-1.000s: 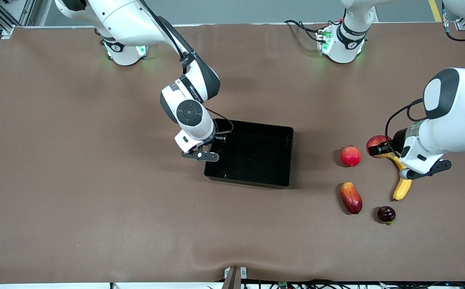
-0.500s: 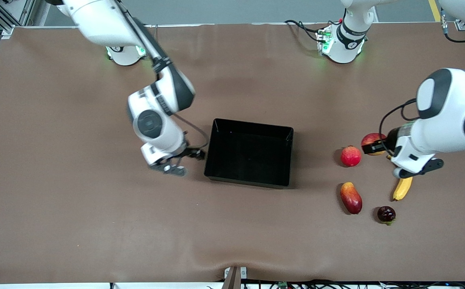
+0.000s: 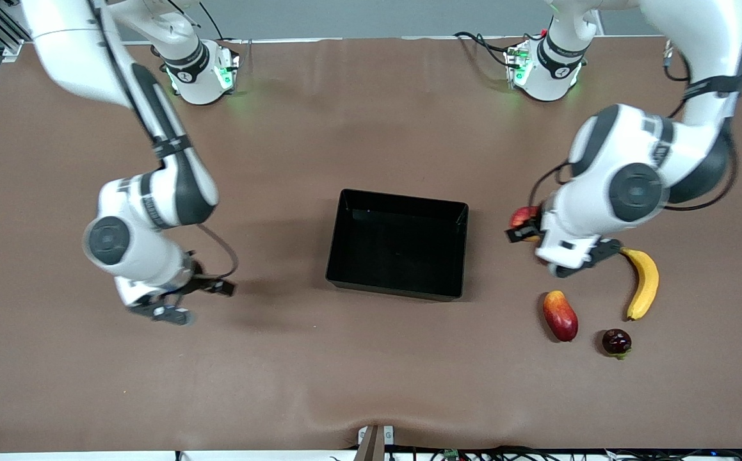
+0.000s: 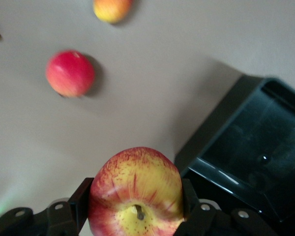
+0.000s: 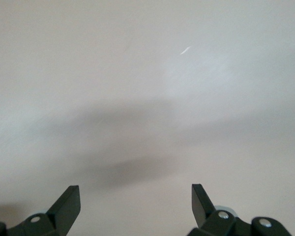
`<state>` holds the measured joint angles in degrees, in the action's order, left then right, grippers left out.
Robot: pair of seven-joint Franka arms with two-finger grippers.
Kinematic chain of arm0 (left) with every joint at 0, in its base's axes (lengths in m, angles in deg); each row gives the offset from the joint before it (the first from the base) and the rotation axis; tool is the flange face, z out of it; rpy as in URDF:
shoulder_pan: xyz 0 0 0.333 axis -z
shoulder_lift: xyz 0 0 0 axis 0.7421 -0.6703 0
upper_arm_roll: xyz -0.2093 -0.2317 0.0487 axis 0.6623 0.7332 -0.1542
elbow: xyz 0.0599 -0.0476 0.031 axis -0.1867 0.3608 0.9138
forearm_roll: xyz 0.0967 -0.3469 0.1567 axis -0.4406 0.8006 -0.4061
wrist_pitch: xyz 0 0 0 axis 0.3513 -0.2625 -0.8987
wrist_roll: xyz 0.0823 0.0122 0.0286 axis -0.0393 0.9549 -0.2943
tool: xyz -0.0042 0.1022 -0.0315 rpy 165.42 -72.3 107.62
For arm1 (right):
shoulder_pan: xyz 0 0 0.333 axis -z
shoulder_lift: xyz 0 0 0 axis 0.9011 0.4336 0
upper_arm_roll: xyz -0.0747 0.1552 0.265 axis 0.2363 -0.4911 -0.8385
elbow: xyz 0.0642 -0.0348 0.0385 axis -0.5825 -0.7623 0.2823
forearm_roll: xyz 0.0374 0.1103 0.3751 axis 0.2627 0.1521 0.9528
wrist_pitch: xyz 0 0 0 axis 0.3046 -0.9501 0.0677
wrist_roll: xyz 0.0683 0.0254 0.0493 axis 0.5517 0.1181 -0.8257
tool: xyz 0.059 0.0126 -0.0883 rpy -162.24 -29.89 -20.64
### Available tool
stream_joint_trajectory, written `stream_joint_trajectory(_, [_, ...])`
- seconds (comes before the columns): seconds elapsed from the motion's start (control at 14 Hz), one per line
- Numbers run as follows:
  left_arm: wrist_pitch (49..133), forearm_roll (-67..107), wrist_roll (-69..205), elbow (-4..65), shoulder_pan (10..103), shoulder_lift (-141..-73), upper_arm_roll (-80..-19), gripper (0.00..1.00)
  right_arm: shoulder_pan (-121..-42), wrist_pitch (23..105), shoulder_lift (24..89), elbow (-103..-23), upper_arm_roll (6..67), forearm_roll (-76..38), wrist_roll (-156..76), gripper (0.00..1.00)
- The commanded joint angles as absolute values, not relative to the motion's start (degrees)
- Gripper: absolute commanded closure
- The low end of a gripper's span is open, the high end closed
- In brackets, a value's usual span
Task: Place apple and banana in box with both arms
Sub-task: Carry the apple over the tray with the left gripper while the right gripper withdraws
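Note:
The apple, red with yellow streaks, sits stem end toward the camera between the fingers of my left gripper, which is shut on it. In the front view the left gripper carries the apple in the air over the table, just off the end of the box toward the left arm's end. The box is a black tray with nothing in it. The banana lies on the table beside the left arm. My right gripper is open over bare table toward the right arm's end, and the right wrist view shows nothing between the right gripper's fingers.
A red-orange mango and a small dark red fruit lie nearer the front camera than the banana. A pinkish-red round fruit rests on the table near the mango; the left arm hides it in the front view.
The left arm has lifted the apple away from the banana and carried it toward the box. The right arm has swung away from the box toward its own end, its gripper opening wider.

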<state>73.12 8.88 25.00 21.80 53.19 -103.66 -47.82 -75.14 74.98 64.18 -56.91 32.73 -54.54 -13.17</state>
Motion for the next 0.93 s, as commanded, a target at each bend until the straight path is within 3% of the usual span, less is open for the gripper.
stream_joint_trajectory(0.0, [72.9, 8.4, 19.8, 19.6, 57.6, -108.5, -48.5, 1.0, -69.3, 75.9, 63.5, -57.2, 31.4, -56.2, -20.6, 0.0])
stream_joint_trajectory(0.21, [77.5, 9.0, 15.2, 19.8, 60.4, -112.1, -48.1, 1.0, -65.2, 73.5, 60.2, -60.1, 31.3, -56.1, -26.7, 0.0])
stream_joint_trajectory(0.86, [94.0, 1.5, 4.3, 19.7, 67.7, -118.8, -49.1, 1.0, -65.2, 59.5, 48.3, -62.7, 31.2, -56.0, -26.8, 0.0])
